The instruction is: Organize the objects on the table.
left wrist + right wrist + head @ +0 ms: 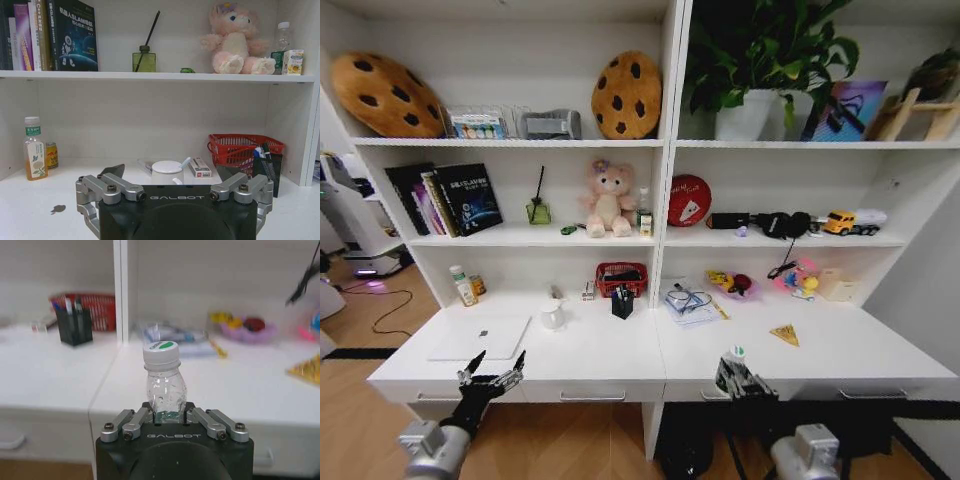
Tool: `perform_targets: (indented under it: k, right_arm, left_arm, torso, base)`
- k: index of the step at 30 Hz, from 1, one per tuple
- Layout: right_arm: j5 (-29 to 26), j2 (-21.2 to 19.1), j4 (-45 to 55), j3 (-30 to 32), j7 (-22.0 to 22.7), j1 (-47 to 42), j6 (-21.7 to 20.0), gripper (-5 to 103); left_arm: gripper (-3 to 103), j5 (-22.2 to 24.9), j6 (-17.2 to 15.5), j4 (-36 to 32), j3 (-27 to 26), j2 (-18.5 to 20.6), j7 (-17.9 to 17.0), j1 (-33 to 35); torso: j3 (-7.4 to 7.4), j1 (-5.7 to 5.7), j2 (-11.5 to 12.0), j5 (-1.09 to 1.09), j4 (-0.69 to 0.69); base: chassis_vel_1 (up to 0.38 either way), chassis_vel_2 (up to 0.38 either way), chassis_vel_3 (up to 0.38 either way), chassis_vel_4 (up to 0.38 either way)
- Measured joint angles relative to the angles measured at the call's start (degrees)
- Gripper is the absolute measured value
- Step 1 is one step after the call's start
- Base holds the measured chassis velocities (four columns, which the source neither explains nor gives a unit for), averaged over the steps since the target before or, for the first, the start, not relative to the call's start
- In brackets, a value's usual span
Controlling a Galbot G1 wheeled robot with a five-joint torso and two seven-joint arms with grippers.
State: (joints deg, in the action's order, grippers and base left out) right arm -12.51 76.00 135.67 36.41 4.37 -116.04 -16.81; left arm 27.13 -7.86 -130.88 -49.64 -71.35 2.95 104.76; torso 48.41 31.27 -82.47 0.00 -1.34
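Note:
My right gripper hovers at the table's front edge, right of the middle, shut on a small clear bottle with a white cap; in the right wrist view the bottle stands upright between the fingers of the gripper. At the front left my left gripper is open and holds nothing, just in front of the closed silver laptop. From the left wrist that gripper sits above the laptop lid. Dark pens stand in a black holder. A tiny green toy car rests on the shelf above.
A white mug, a red mesh basket, a tea bottle and a can stand at the back of the table. Papers, a bowl of toys and a yellow triangle lie to the right. A pink plush bear sits on the shelf.

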Motion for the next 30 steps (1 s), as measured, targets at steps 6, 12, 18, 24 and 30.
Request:
perform_targets:
  k: [6, 12, 18, 24, 30]
  right_arm:
    - [-1.6, 1.9, -11.3, 0.4, -1.8, -2.0, 0.1, 25]
    - [-3.8, 2.7, -25.0, 0.5, -3.4, 3.5, -2.3, 25]
    - [-2.7, 4.4, -35.7, 0.3, -3.9, 8.9, -3.9, 25]
    - [1.4, 7.3, -48.1, 0.6, -4.6, 14.9, -4.2, 25]
    - [3.0, 8.7, -53.7, 1.1, -5.8, 18.9, -4.5, 25]
  left_arm:
    - [100, 0.0, 0.0, 0.0, 0.0, 0.0, 0.0, 0.0]
    - [100, 0.0, 0.0, 0.0, 0.0, 0.0, 0.0, 0.0]
    - [100, 0.0, 0.0, 0.0, 0.0, 0.0, 0.0, 0.0]
    - [100, 0.0, 0.0, 0.0, 0.0, 0.0, 0.0, 0.0]
    - [100, 0.0, 0.0, 0.0, 0.0, 0.0, 0.0, 0.0]
  torso:
    - [0.00, 0.00, 0.0, 0.00, -0.01]
    - [-0.02, -0.06, 0.0, 0.02, 0.00]
    - [-0.02, -0.05, 0.0, 0.01, 0.01]
    - [-0.02, -0.05, 0.0, -0.01, -0.01]
    - [-0.02, -0.05, 0.0, 0.00, 0.00]
  base:
    - [-0.037, 0.036, 0.020, -0.046]
    - [0.000, 0.000, 0.000, 0.000]
    - [0.000, 0.000, 0.000, 0.000]
    - [0.000, 0.000, 0.000, 0.000]
    - [0.000, 0.000, 0.000, 0.000]
